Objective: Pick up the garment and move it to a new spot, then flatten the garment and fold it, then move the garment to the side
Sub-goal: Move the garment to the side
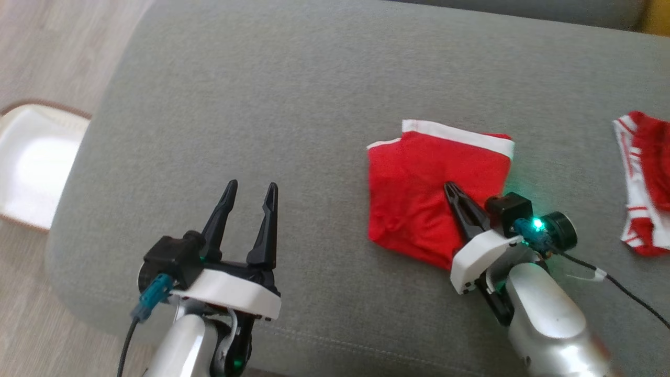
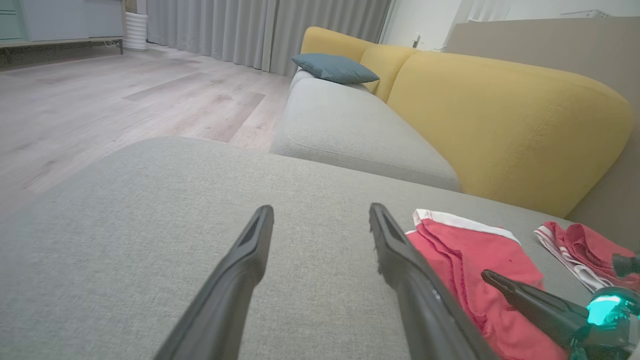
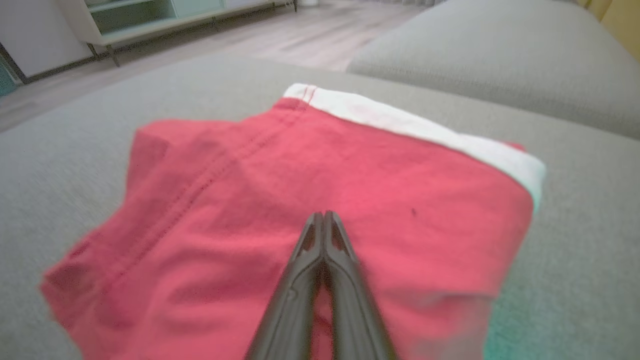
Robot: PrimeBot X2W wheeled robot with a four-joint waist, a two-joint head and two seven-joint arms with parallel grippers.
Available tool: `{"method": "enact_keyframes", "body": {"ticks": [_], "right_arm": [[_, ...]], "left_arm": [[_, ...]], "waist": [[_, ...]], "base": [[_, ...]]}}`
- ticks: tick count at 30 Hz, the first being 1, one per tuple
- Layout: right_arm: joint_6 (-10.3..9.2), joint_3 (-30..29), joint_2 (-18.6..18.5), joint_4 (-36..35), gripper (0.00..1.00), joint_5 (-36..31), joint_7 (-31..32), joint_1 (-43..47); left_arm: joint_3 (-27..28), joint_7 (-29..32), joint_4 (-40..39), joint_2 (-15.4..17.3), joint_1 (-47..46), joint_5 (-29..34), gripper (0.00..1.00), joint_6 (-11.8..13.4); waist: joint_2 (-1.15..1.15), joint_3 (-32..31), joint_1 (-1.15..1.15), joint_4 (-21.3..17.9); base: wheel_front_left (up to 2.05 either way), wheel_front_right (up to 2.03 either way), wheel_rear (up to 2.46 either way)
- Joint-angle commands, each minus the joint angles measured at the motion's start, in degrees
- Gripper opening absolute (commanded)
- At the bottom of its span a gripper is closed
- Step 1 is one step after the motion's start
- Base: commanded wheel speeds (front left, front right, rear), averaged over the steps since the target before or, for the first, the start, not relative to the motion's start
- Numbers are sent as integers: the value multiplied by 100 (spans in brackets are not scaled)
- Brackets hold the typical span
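The left claw [image 1: 252,185] hangs with fingers apart over the bare cushion [image 1: 272,94] near its front edge, probably to stay out of the way; the folded red garment [image 1: 419,178] lies right of centre; the right claw [image 1: 450,187], fingers together, points its tips at the cloth, seemingly to press or slide it; another red garment [image 1: 646,167] lies at the right edge.

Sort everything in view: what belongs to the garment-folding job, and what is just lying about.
Job: red garment with white waistband; right gripper, fingers shut over it; left gripper, open; grey cushion beneath.
Lying about: second red-and-white garment at the right; blue pillow; white object on the floor.
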Motion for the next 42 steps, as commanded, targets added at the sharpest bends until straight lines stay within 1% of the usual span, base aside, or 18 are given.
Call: {"method": "enact_keyframes", "body": {"ticks": [1,5,8,11,14,19,20,26,31,36,41,42], "right_arm": [[-4,78,13,-60,0,-51,-55,-163],[-4,86,15,595,0,82,-52,-322],[-4,195,16,899,0,253,-81,-432],[-4,320,16,982,0,470,-174,-538],[-4,391,16,905,0,717,-253,-601],[-4,302,16,459,0,1038,-305,-594],[-4,163,17,128,0,1084,-309,-538],[-4,-291,15,-904,0,1033,-311,-77],[-4,-586,8,-1592,0,885,-312,426],[-4,-762,10,-2042,0,740,-308,936],[-4,-957,14,-2283,0,741,-270,1261],[-4,-1003,14,-2348,33,747,-272,1326]], "left_arm": [[178,-70,-180,16,-226,-20,100,26],[196,-70,-179,16,-226,-20,100,33],[217,-70,-179,16,-241,-13,100,54],[232,-70,-177,16,-260,1,100,58],[255,-70,-172,16,-264,11,100,52],[289,-70,-191,16,-236,8,100,48],[306,-70,-199,16,-219,12,100,48],[393,-70,-242,16,-157,43,100,39],[478,-70,-274,16,-96,78,100,7],[520,-70,-293,16,-54,111,100,-36],[528,-70,-288,16,-26,117,100,-72],[531,-70,-277,16,-15,118,100,-80]], "waist": [[0,66,0,98],[0,87,0,144],[0,90,0,104],[0,67,0,-5],[0,4,0,-146],[0,-131,0,-416],[0,-184,0,-533],[0,-366,0,-883],[0,-513,0,-1156],[0,-624,0,-1390],[0,-690,0,-1541],[0,-706,0,-1577]], "base": [[0,0,0],[0,0,0],[0,0,0],[0,0,0],[0,0,0],[0,0,0],[0,0,0],[0,0,0],[0,0,0],[0,0,0],[0,0,0],[0,0,0]]}}
